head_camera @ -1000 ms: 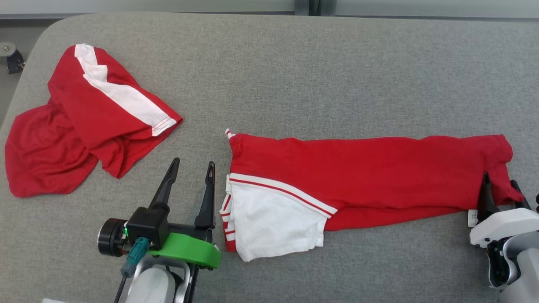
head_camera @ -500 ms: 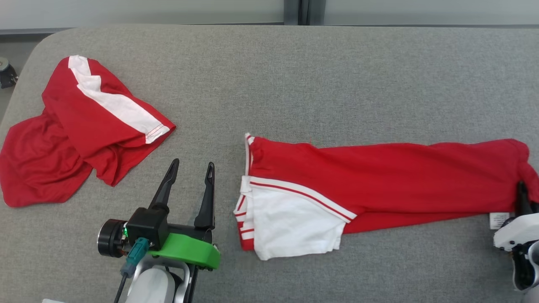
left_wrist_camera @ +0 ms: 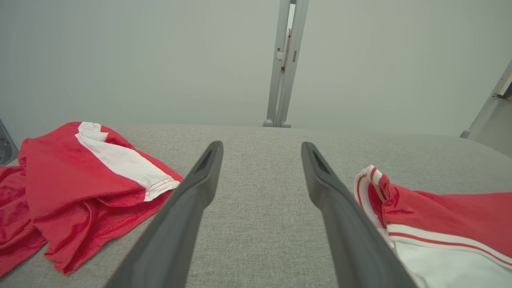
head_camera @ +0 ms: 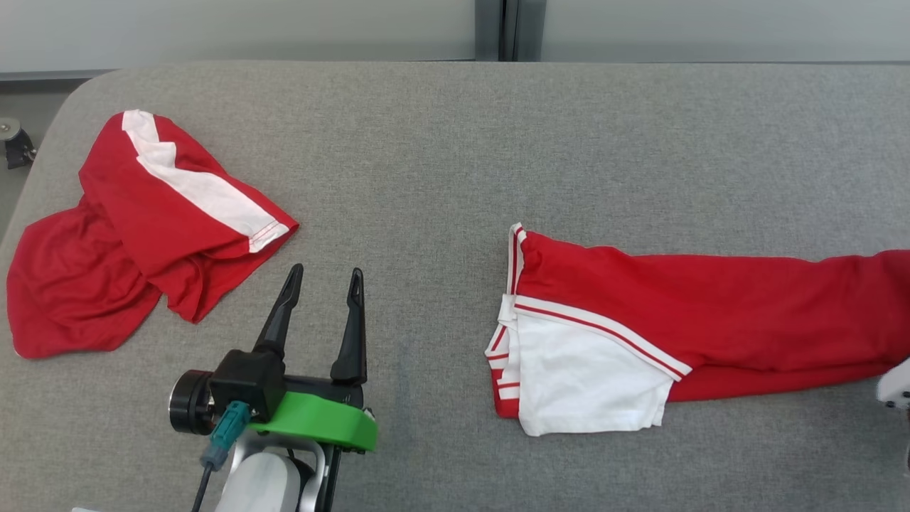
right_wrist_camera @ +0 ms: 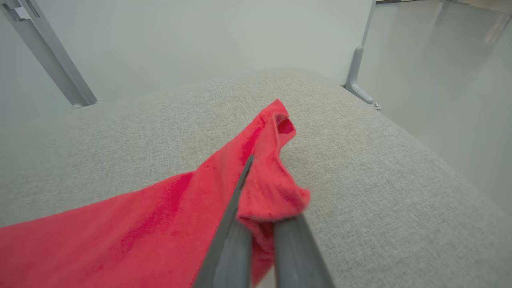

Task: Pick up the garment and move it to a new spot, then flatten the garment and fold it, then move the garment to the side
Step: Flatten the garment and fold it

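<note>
The garment [head_camera: 746, 313] is red with a white striped sleeve and lies folded in a long band on the right half of the grey table [head_camera: 455, 142]. In the right wrist view my right gripper [right_wrist_camera: 264, 200] is shut on the garment's [right_wrist_camera: 160, 216] bunched right end. A white piece of my right arm [head_camera: 897, 380] shows at the head view's right edge. My left gripper [head_camera: 326, 272] stands open over bare table, left of the garment's sleeve end [left_wrist_camera: 440, 216], with nothing between its fingers [left_wrist_camera: 188, 208].
A second red garment with a white stripe [head_camera: 142, 227] lies crumpled at the table's far left, also in the left wrist view [left_wrist_camera: 60, 180]. Grey wall panels and a post [left_wrist_camera: 284, 60] stand behind the table. The table's rounded right edge [right_wrist_camera: 420, 140] is near the right gripper.
My right gripper has shut on the garment's right end and dragged it to the right across the table. The left gripper has stayed open in place.
</note>
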`<state>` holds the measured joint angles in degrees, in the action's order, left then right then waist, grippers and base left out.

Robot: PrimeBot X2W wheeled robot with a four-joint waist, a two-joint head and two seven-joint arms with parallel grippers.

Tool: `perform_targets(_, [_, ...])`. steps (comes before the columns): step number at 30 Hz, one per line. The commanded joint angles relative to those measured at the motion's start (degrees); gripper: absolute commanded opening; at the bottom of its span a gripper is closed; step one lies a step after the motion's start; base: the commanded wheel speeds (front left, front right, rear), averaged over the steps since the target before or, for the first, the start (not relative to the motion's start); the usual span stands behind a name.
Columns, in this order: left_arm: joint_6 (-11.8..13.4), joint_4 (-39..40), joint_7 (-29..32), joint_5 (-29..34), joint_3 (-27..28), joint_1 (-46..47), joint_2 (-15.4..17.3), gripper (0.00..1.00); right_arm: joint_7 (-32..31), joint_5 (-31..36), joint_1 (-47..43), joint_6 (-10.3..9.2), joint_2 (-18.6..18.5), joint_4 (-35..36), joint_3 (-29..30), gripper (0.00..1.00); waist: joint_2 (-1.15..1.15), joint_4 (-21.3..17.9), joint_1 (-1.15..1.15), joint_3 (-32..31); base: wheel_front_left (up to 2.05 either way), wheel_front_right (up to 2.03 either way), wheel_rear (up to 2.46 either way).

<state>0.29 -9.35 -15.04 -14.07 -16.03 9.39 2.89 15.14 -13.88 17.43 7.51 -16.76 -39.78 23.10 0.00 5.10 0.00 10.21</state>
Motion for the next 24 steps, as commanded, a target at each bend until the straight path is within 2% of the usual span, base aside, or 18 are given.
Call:
perform_targets(1, [0.3,0.3,-0.2,-0.3,-0.2,-0.5,0.0,1.0,0.0,0.3,-1.3,-0.06,0.9,1.6,-2.2,0.0,0.0,0.4,0.0,-1.1,0.0,0.0,0.0])
perform_targets(8, [1.0,0.5,-0.2,-0.7,-1.0,-1.9,0.0,1.0,0.0,-3.4,-3.9,-0.07,2.7,12.9,-12.0,0.0,0.0,1.0,0.0,-3.4,0.0,0.0,0.0])
perform_targets(15, [1.2,0.5,-0.2,-1.5,-1.8,-2.2,0.0,1.0,-0.4,-5.5,-5.7,-0.07,5.2,21.9,-24.8,0.0,0.0,3.1,0.0,-4.0,0.0,0.0,0.0])
perform_targets(19, [1.5,0.4,-0.2,-1.8,-1.9,-2.3,0.0,1.0,-1.4,-5.6,-6.7,-0.07,6.4,23.9,-29.1,0.0,0.0,5.0,0.0,-3.7,0.0,0.0,0.0])
perform_targets(24, [1.6,0.2,-0.2,-1.9,-2.1,-2.6,0.0,1.0,-1.8,-5.5,-7.9,-0.07,8.4,22.2,-32.6,0.0,0.0,7.5,0.0,-3.5,0.0,0.0,0.0])
